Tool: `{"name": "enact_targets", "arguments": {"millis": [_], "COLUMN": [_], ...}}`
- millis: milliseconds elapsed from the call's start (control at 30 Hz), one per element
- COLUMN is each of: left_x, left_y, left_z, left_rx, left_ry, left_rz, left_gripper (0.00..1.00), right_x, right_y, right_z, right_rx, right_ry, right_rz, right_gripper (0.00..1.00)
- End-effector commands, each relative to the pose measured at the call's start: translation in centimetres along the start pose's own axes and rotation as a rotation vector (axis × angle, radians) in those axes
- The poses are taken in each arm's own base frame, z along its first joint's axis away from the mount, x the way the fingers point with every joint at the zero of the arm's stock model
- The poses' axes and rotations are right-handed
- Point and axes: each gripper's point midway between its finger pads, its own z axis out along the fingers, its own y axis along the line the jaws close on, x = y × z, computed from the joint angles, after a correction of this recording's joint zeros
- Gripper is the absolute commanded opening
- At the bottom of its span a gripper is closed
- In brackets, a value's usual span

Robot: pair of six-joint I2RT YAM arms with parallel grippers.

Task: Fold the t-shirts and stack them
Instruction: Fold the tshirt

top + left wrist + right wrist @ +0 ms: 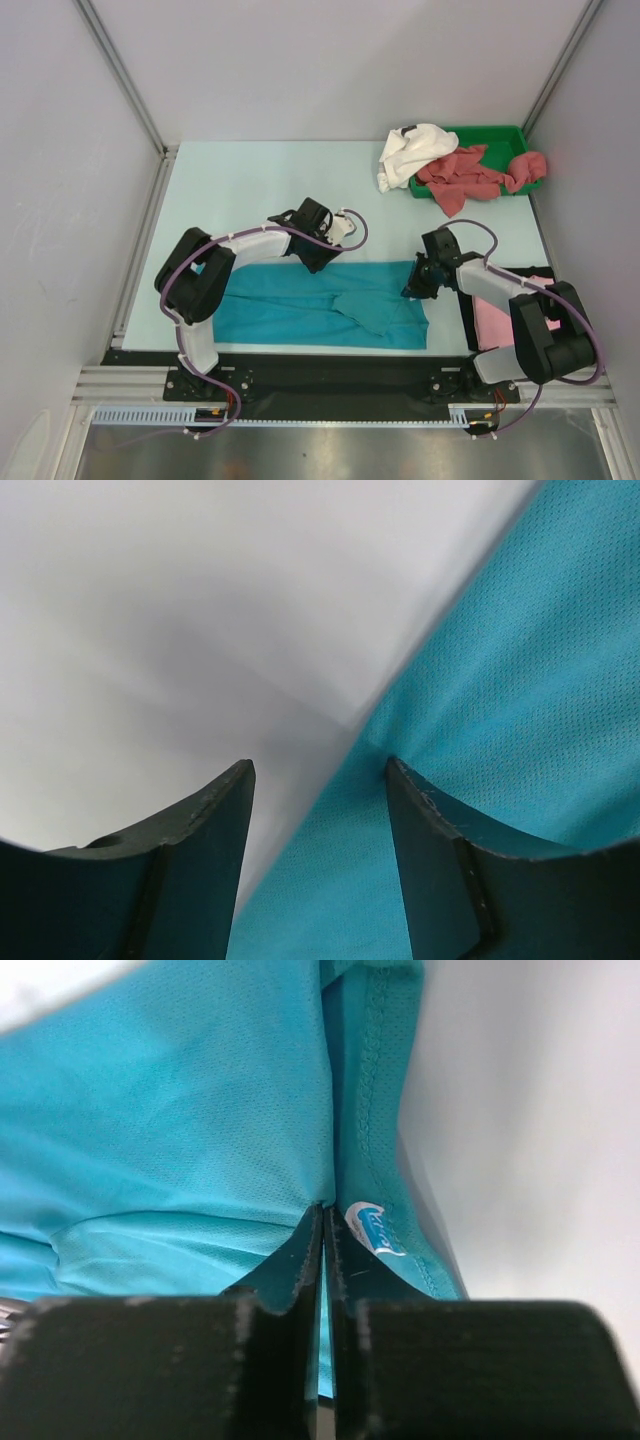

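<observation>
The teal-blue t-shirt [300, 305] is lying flat at the desk's [240, 190] 6 o'clock. The right tool [323, 1215] is clamping its 3 o'clock edge, jaws fully closed. The left tool [320, 770] is hanging half open astride its 12 o'clock edge, holding nothing. The green tray [485, 129] at 1 o'clock is holding dusty-red t-shirts [465, 180], with a white t-shirt [410, 150] draping over its 9 o'clock rim.

Teal-blue t-shirt [300, 310]: uniform colour, fine pinhole mesh texture; its label [372, 1228] white with blue lettering. White t-shirt [415, 150]: plain. Dusty-red t-shirts [470, 178]: plain. Light pink t-shirt [492, 320]: plain. Tray [470, 128]: green. Surface [250, 185]: pale mint. Left claw [320, 770] and right claw [325, 1210]: black. Enclosure walls [300, 60]: light grey
</observation>
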Motion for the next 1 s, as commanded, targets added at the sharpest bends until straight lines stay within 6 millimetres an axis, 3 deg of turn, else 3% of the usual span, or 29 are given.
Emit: {"name": "enact_targets", "arguments": {"millis": [0, 33, 133, 300, 367, 500, 600, 667, 800, 833, 900, 967], "left_x": [0.3, 0.2, -0.7, -2.2, -2.7, -3.7, -2.7, -0.5, 6.1, 8.7, 12.1, 15.0], "left_y": [0.4, 0.4, -0.1, -0.8, -0.7, -0.5, 1.2, 3.7, 8.3, 9.5, 10.5, 12.9], "left_z": [-0.1, -0.4, -1.4, -3.9, -5.0, -6.5, -7.9, -9.3, -11.3, -11.9, -12.3, -13.0], "left_rx": [-0.001, 0.001, 0.04, 0.132, 0.139, 0.146, 0.112, 0.054, -0.095, -0.129, -0.161, -0.218], "left_ry": [0.027, 0.028, 0.018, -0.027, -0.036, -0.051, -0.052, -0.042, 0.06, 0.086, 0.137, 0.16], "left_rz": [0.016, 0.018, 0.027, 0.023, 0.026, 0.058, 0.01, -0.048, -0.102, -0.144, -0.163, -0.214], "left_gripper": [0.62, 0.64, 0.67, 0.75, 0.77, 0.78, 0.77, 0.75, 0.74, 0.74, 0.73, 0.73], "right_x": [-0.3, -0.7, -1.8, -1.7, -0.7, 1.8, 4.2, 5.2, 7.3, 7.9, 8.3, 8.4], "right_y": [-1.0, -0.4, 0.6, 0.5, -0.5, -2.8, -4.2, -4.6, -4.4, -4.9, -4.6, -4.6], "right_z": [0.1, -0.3, -1.8, -5.8, -7.1, -7.8, -8.2, -8.3, -7.8, -7.4, -7.2, -7.0], "right_rx": [0.043, 0.026, 0.014, 0.037, 0.073, 0.146, 0.184, 0.186, 0.136, 0.15, 0.146, 0.145], "right_ry": [0.012, 0.001, -0.03, -0.048, -0.036, 0.024, 0.078, 0.092, 0.158, 0.178, 0.197, 0.193], "right_rz": [-0.006, -0.015, -0.038, -0.08, -0.069, -0.014, 0.025, 0.049, 0.066, 0.068, 0.056, 0.066], "right_gripper": [0.07, 0.14, 0.23, 0.42, 0.43, 0.44, 0.45, 0.47, 0.5, 0.5, 0.5, 0.51]}}
